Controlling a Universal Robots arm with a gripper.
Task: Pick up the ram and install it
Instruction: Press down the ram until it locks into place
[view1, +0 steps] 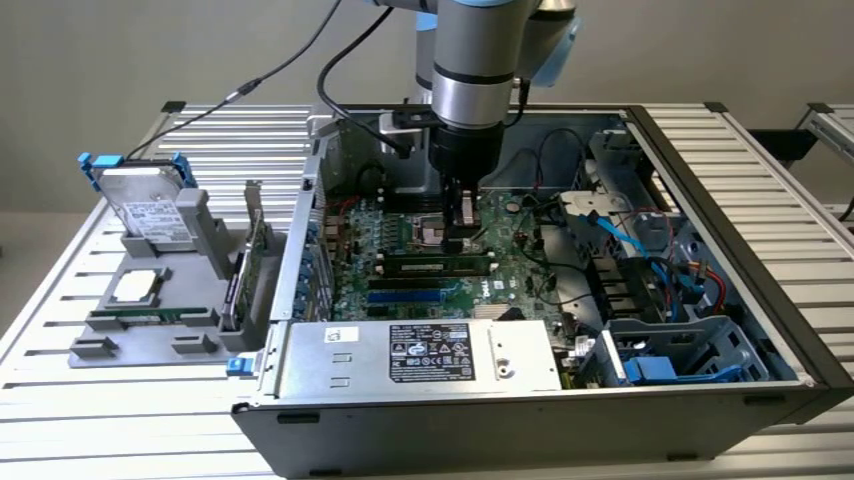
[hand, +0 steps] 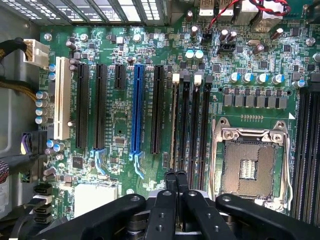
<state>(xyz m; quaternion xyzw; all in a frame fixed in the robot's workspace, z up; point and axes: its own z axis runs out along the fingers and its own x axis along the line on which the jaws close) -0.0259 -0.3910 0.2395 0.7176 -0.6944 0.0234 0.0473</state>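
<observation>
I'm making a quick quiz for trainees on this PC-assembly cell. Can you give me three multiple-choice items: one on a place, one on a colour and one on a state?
1. The hand hangs over:
A a keyboard
B the motherboard
C a monitor

2. The one coloured slot among the black expansion slots is:
A blue
B red
C yellow

3. The hand's fingers are:
A spread wide
B clamped on a cable
C shut together

Answers:
1 B, because the arm reaches down into the open case.
2 A, as the wrist view shows.
3 C, because the fingertips meet at the end of the ram.
</observation>
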